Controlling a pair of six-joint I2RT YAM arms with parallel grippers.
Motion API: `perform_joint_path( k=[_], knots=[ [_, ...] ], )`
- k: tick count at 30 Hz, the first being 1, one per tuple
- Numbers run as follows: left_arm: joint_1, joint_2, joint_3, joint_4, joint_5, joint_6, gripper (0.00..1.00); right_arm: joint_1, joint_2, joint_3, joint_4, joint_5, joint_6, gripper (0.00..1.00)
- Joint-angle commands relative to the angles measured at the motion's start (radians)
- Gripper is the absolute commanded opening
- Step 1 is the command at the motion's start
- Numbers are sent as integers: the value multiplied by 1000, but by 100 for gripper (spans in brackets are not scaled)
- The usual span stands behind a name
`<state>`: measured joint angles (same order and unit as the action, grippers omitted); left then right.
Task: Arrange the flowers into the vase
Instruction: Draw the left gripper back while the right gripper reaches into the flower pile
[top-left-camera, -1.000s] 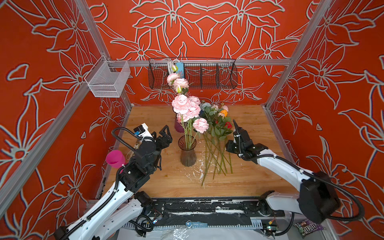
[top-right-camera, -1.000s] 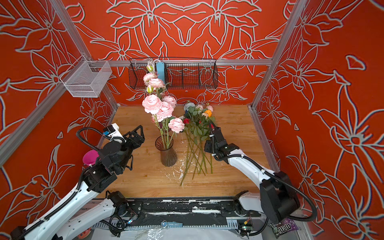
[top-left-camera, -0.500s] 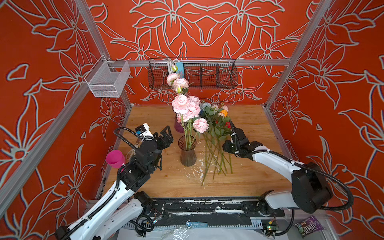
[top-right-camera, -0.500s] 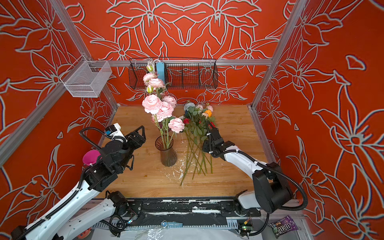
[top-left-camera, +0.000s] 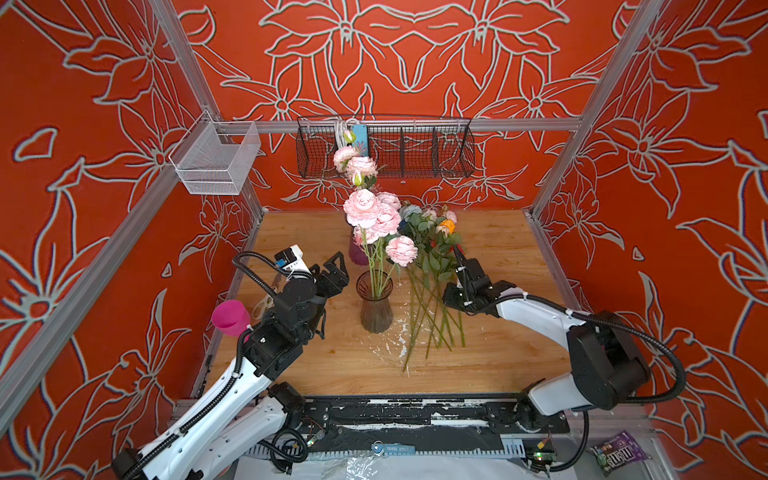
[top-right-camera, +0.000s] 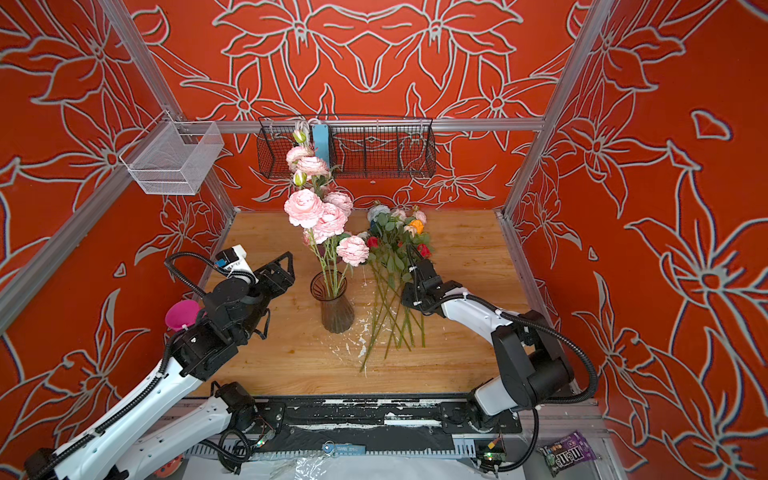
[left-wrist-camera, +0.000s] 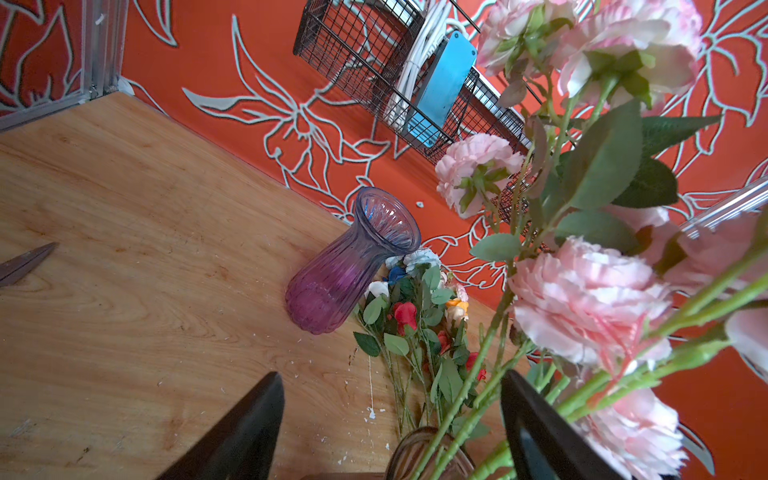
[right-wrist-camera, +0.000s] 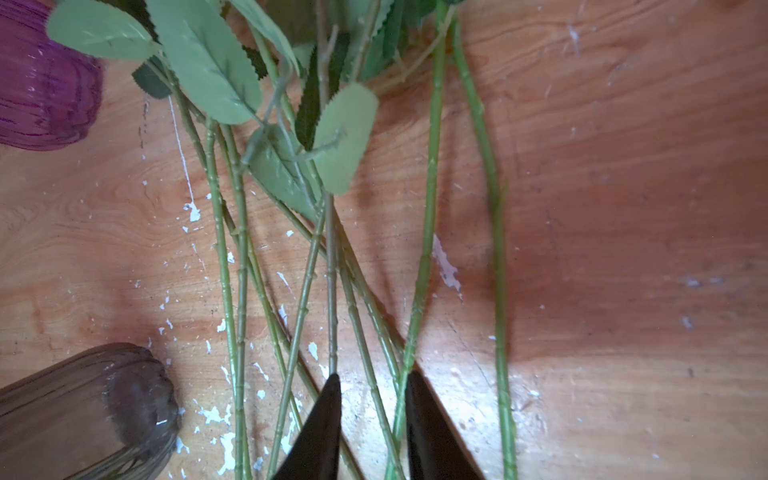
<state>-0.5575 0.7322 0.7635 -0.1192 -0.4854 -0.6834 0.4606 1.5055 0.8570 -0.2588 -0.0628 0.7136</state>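
A pink cup sits by the table's left edge; the left gripper hangs near it, jaws spread wide and empty, just left of the smoky glass vase; pink peonies stand upright in that vase; a purple vase stands behind; to the right the roses lie flat on the wood; the right gripper straddles their stems, jaws narrowly parted; whether it pinches any, I cannot tell.

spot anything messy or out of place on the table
White flecks are scattered over the wooden table around the brown vase and under the loose flowers, like chipped paint. A candy bag also lies off the table, beyond its near right corner.
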Motion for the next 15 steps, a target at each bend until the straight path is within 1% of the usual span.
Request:
perform_joint_path(
  k=[1,8,13,14,15],
  knots=[
    [11,-27,7,19,-18,16,82,6,35,61,1,-25,2,28],
    [44,-50,3,31,6,19,82,9,118,72,78,-104,26,25],
    [70,-54,5,27,28,4,82,9,168,80,72,-99,37,23],
    [74,-56,5,26,30,3,82,9,173,77,78,-104,38,22],
    [77,-56,5,27,32,0,82,9,174,71,88,-107,37,18]
  ],
)
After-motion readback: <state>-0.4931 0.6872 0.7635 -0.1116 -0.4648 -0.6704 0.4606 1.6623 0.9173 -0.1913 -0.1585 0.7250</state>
